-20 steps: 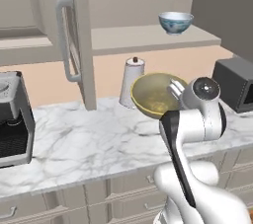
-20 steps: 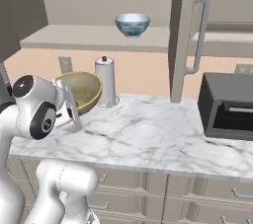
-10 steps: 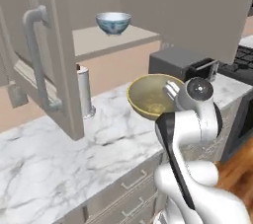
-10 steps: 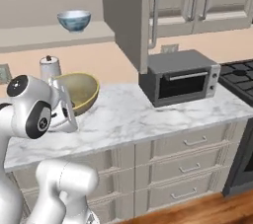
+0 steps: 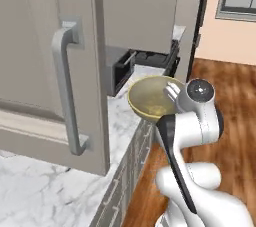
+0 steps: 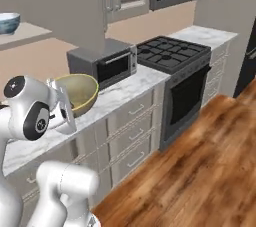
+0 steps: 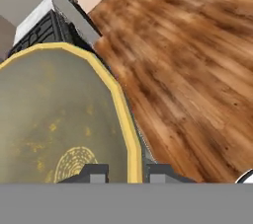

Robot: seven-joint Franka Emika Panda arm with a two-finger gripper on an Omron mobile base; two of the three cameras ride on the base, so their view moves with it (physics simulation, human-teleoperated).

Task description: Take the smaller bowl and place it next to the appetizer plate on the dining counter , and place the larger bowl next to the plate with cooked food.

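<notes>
Left base view: the wide olive-tan bowl with a yellowish rim [image 5: 152, 98] hangs at the arm's end over the marble tabletop [image 5: 45, 196] edge. Right base view: it sits before a grey microwave [image 6: 102, 61]. Hand view: the claw [image 7: 127, 172] pinches its rim, one finger either side

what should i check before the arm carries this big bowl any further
1. Grip on rim: ok. The tool is shut on the larger bowl, one fingertip on each side of its yellow rim.
2. Bowl attitude: ok. It tilts but looks empty.
3. Bowl off the worktop: cannot tell. It sits at about the level of the marble worktop.
4. Nearby obstacles: not ok. The open cabinet door and the toaster oven are close to the bowl.
5. Smaller bowl: not ok. It is on the shelf, not yet delivered.
6. Destination plate: cannot tell.
</notes>
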